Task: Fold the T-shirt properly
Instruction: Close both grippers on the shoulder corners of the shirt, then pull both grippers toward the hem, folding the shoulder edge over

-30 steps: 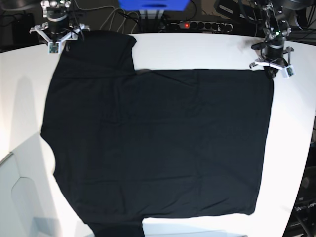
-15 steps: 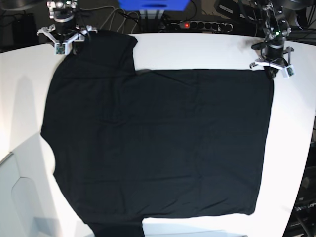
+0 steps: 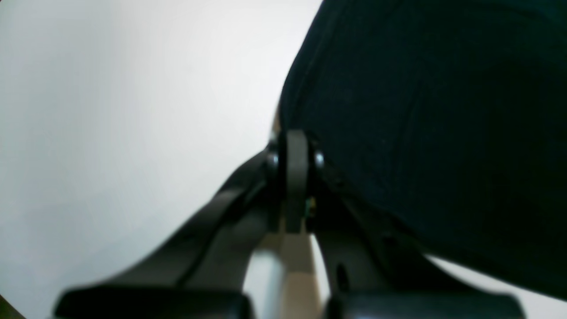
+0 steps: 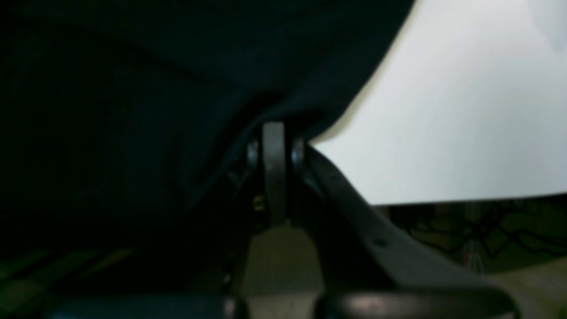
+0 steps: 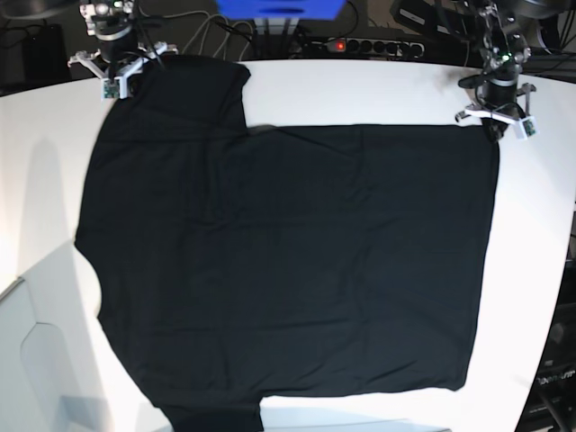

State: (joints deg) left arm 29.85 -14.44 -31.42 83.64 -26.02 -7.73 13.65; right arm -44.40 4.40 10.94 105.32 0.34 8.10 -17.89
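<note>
With the shirt (image 5: 288, 270) spread flat across the worktop (image 5: 360, 90) and no fold made, our left hand (image 5: 496, 115) at 2 o'clock and right hand (image 5: 115, 72) at 11 each pinch a corner.

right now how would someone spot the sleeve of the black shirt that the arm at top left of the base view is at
Find the white table; the large plain black cloth T-shirt covers most of it. Follow its far edge to the far left corner, where one short sleeve juts toward the back, beside the right gripper.

The T-shirt (image 5: 288, 261) lies flat on the table (image 5: 360, 90), one claw at each far corner.
</note>
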